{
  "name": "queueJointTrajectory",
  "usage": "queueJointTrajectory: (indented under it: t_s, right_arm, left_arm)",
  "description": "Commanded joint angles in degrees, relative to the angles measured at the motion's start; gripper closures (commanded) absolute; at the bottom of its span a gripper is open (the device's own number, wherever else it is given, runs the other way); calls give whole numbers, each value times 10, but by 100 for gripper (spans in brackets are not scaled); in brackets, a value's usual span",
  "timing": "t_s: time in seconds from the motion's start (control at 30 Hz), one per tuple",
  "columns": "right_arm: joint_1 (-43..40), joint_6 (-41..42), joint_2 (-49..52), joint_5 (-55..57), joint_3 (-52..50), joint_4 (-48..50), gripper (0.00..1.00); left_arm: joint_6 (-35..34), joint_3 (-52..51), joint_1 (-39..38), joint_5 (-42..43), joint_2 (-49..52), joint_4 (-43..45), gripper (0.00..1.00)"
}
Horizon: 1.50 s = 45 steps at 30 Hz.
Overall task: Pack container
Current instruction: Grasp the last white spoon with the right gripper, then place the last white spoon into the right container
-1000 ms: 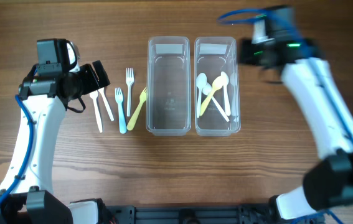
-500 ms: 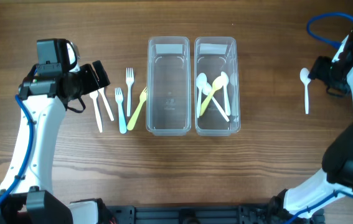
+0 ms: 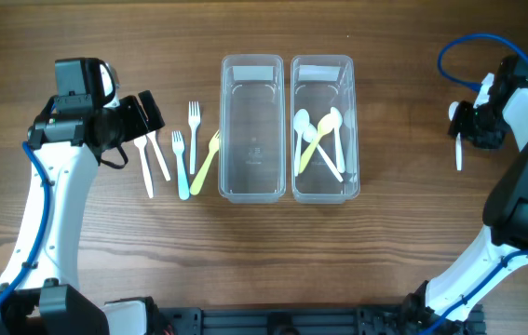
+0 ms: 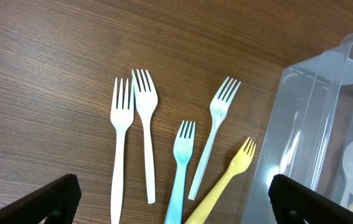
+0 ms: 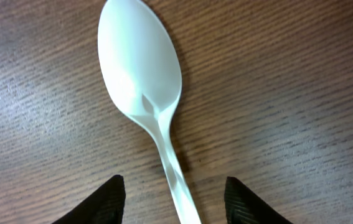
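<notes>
the right gripper (image 5: 176,202) has its two black fingertips (image 5: 111,198) set apart, one on each side of the thin handle of a white plastic spoon (image 5: 140,68). bare wood shows between each tip and the handle, so nothing is clamped. the spoon lies flat on the brown wooden table (image 5: 288,74) with its bowl pointing away from the fingers. seen from overhead, it sits at the far right of the table, well apart from the containers, and the gripper is just beside its upper half.

the left gripper (image 4: 179,202) has its jaws spread wide and holds nothing. it hovers over a loose row of plastic forks lying on the table. two long white forks (image 4: 146,137) lie side by side, nearly touching at the tines. next come a light blue fork (image 4: 179,165), a smaller white fork (image 4: 210,140) and a pale yellow fork (image 4: 229,177). the yellow one slants toward the containers and lies just beside the nearer one.

in the middle of the table two clear rectangular plastic containers stand side by side, with a narrow gap between their long walls. the left container (image 3: 228,130) has nothing in it. the right container (image 3: 353,130) holds a crossed pile of spoons (image 3: 318,140), some white and one pale yellow.
</notes>
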Motion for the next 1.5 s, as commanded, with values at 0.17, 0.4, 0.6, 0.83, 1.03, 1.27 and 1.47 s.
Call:
queueJointTrajectory:
  t_s: [0.17, 0.4, 0.6, 0.83, 1.03, 1.27, 1.47]
  right_arm:
    - [2, 4, 18, -9, -5, 15, 53]
    - [2, 4, 25, -9, -19, 19, 56]
    - [2, 5, 25, -9, -23, 20, 71]
    - [2, 28, 20, -23, -23, -2, 95]
    - [7, 51, -36, -130, 1, -25, 95]
    - [71, 85, -198, -219, 4, -25, 96]
    - [200, 128, -281, -190, 4, -34, 96]
  left_arm:
    - [14, 11, 4, -2, 0, 1, 0]
    - [14, 11, 4, -2, 0, 1, 0]
    - [14, 11, 4, -2, 0, 1, 0]
    - [14, 11, 4, -2, 0, 1, 0]
    - [14, 11, 4, -2, 0, 1, 0]
    - [14, 11, 4, -2, 0, 1, 0]
    - [14, 11, 4, -2, 0, 1, 0]
